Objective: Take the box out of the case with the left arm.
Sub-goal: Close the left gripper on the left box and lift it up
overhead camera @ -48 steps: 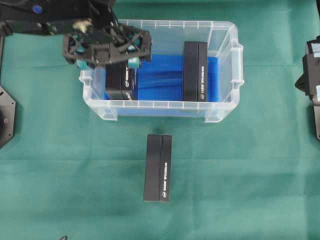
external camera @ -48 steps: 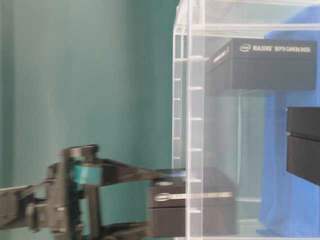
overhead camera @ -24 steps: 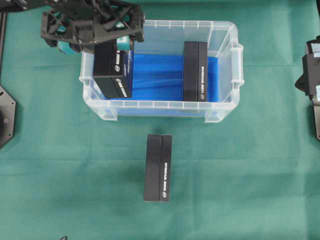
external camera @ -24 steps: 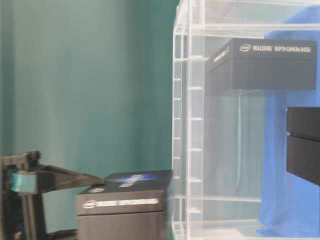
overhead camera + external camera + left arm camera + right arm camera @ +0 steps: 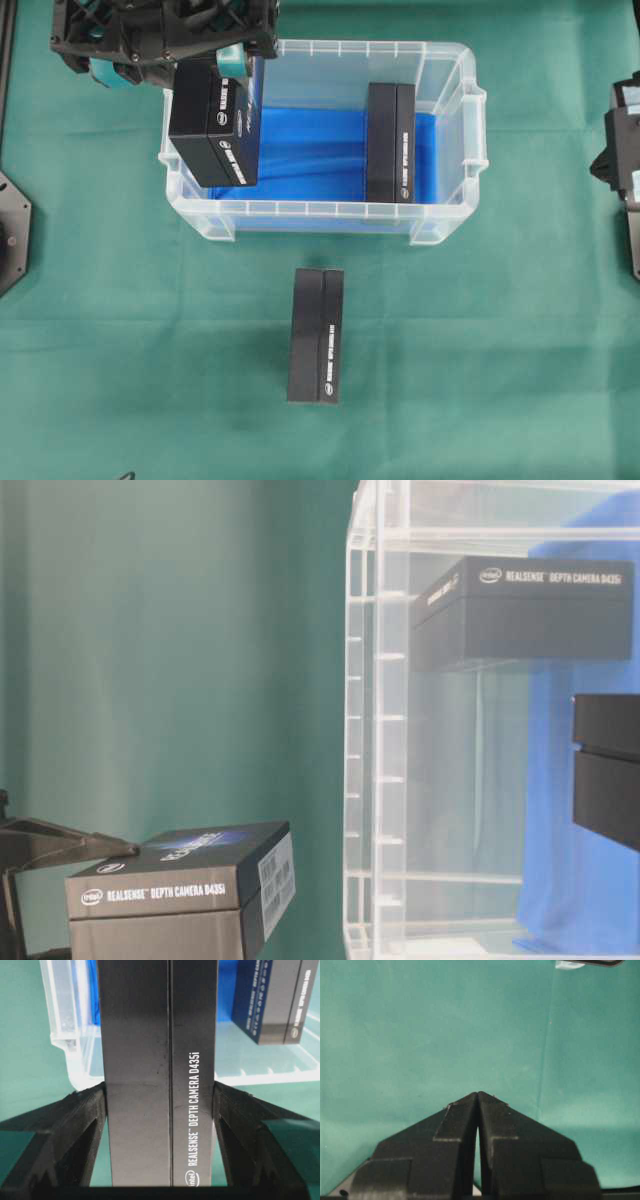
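Note:
My left gripper (image 5: 203, 68) is shut on a black RealSense box (image 5: 213, 125) and holds it raised and tilted over the left end wall of the clear case (image 5: 320, 208). In the left wrist view the box (image 5: 157, 1075) stands between both fingers (image 5: 75, 1125), above the case's rim (image 5: 75, 1035). At table level the held box (image 5: 180, 885) hangs outside the case wall (image 5: 385, 730). A second black box (image 5: 390, 142) stands on the blue cloth in the case. My right gripper (image 5: 478, 1094) is shut and empty over the green cloth.
A third black box (image 5: 316, 335) lies on the green cloth in front of the case. The right arm (image 5: 625, 150) rests at the right edge. A black base (image 5: 12, 230) sits at the left edge.
My left gripper has lifted the box up out of the case's left end and carried it up and to the left. The right arm has not moved.

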`<state>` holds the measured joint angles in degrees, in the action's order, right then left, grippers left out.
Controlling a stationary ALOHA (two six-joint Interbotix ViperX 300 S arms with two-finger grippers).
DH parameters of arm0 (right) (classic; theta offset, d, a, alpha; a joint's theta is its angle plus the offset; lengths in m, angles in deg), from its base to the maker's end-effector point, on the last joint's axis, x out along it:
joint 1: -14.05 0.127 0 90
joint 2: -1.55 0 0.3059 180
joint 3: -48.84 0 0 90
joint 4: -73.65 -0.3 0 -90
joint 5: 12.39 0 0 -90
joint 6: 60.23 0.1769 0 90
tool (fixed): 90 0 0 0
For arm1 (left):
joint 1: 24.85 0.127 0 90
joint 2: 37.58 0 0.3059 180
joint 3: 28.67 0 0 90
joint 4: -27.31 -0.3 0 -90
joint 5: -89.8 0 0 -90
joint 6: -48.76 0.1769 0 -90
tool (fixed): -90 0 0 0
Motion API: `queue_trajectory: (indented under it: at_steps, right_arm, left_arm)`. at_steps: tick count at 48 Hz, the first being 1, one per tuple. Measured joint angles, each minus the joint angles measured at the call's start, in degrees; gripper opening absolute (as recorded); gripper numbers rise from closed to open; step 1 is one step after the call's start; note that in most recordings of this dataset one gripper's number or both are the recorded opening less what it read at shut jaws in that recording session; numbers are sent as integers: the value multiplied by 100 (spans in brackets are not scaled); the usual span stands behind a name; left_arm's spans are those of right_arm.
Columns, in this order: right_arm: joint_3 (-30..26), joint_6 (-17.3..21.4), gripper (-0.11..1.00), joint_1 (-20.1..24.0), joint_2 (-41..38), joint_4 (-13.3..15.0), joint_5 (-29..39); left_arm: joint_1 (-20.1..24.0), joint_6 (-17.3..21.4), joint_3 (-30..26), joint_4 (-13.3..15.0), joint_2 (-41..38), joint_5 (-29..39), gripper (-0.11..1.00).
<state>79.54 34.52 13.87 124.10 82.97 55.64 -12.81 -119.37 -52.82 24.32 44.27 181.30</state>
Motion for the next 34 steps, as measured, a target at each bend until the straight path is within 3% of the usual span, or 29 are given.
queue_trajectory:
  at_steps: [34]
  right_arm:
    - [0, 0, 3, 0, -9, 0, 0]
  left_arm:
    - [-26, -9, -62, 0, 0, 53, 61]
